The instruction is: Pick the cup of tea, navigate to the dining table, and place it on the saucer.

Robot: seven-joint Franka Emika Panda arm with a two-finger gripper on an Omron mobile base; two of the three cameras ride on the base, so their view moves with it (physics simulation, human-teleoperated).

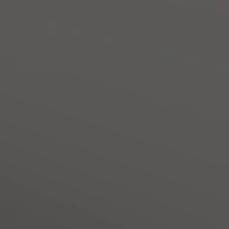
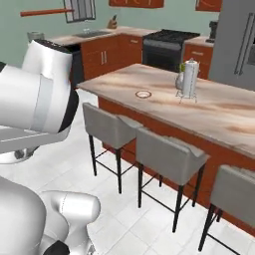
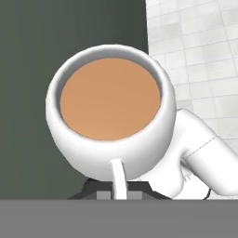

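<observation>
- Showing the cup of tea [image 3: 111, 116] close up in the hand view: a squat white cup, brown liquid level and near the rim, thin handle pointing down toward the camera.
- Sitting directly above the dark finger tips of the gripper [image 3: 116, 188], handle running down between them; apparently being carried, well above a white tiled floor [image 3: 200, 56].
- Judging the grip: closed on the cup at or near the handle, though the exact contact lies hidden under the cup's belly and the width of the gap cannot be read.
- Passing a flat dark grey-green surface [image 3: 46, 46] behind the cup on one side.
- Moving outward, in the right base view: the dining table [image 2: 149, 102], long, beige marble-like top with orange-brown veins, red-brown base, lying ahead.
- Resting on that top, the saucer [image 2: 143, 94]: small, round, white with a reddish-brown rim, bare and waiting.
- Standing well apart from the saucer, further along the table, a paper towel holder [image 2: 189, 79].
- Lining the near side of the table, three grey stools [image 2: 169, 154].
- Judging the step: travelling toward the table with the cup in hand, placing not yet done.
- Doing it well, likely: keeping the cup upright and the base motion smooth to avoid spilling; stopping clear of the stools; then reaching over them and lowering the cup centred on the saucer before letting go.
</observation>
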